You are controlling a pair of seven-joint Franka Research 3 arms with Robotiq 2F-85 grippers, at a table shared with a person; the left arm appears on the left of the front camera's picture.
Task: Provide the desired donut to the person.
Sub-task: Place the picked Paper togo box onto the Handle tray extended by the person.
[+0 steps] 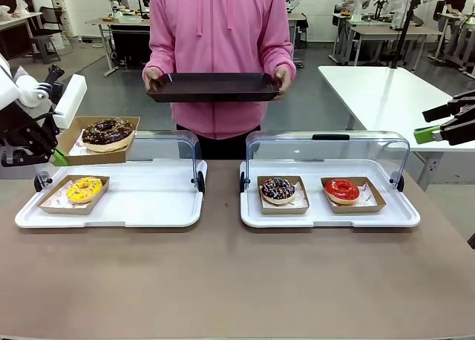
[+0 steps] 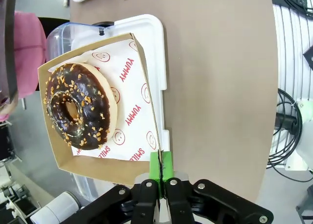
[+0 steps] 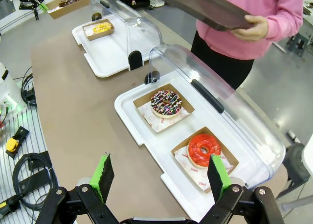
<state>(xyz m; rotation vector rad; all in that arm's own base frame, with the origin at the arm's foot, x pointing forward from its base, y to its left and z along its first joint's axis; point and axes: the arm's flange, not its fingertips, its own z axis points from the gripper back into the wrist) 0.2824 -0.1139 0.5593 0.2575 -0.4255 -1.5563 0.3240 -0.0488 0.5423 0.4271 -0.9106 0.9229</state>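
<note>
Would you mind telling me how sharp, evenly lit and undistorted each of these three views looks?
Front view: even room light, sharp, faint reflections on the right clear lid. Left wrist view: rolled sideways, chocolate donut crisp, table edge bowed by the wide lens. Right wrist view: sharp, bright streaks of glare on that lid.

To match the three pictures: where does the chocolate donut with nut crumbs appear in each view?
Front view: the chocolate donut in its cardboard box, upper left, above the left white tray.
Left wrist view: centre left, over that tray's corner.
Right wrist view: top left corner, beyond that tray.
Shared landmark: that tray.
</note>
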